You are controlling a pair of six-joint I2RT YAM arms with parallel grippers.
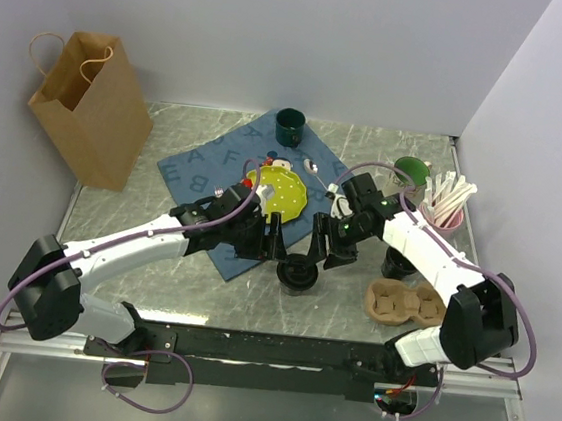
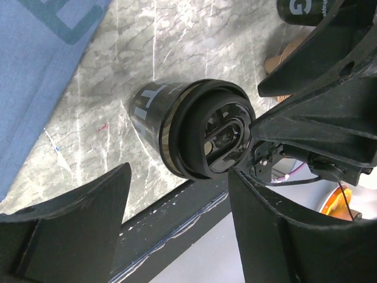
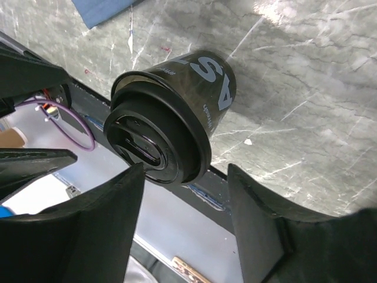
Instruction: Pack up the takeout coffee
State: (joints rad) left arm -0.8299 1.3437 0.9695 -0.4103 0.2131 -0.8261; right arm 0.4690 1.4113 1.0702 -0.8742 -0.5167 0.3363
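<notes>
One takeout coffee cup (image 1: 298,273) is seen standing upright on the bench (image 1: 221,300), lid on. It is close to the near edge and well left of the pulp carrier (image 1: 404,302), which it does not touch. The cup is flanked by both arms, with the left pincer (image 1: 270,240) just beside it on one side and the right pincer (image 1: 324,241) just beside it on the other. In both wrist views the jaws are spread and the cup lies just ahead of the fingertips, unclasped, so nothing is gripped by either pincer. A second cup (image 2: 297,10) with white lettering is glimpsed at the top edge of the left wrist view, next to the carrier. A third cannot be made out.

The step in hand is judged to be the grasp of the first cup, with seating in the carrier to follow.

Several faults can be foreseen:
- **Collision:** because the same cup is approached from two sides, the pincers could be driven into each other, or the cup could be knocked by whichever finger arrives first.
- **Tipping:** a push on the lid rather than the wall could tip the cup, and so near the edge it could be sent off the bench.
- **Lid or wall:** if the jaws are closed on the lid rim, the lid may be popped off. If the wall is squeezed too hard, it may be crushed and the contents forced out.
- **Slipping:** a grip set off-centre could let the smooth cup slip during the lift.
</notes>
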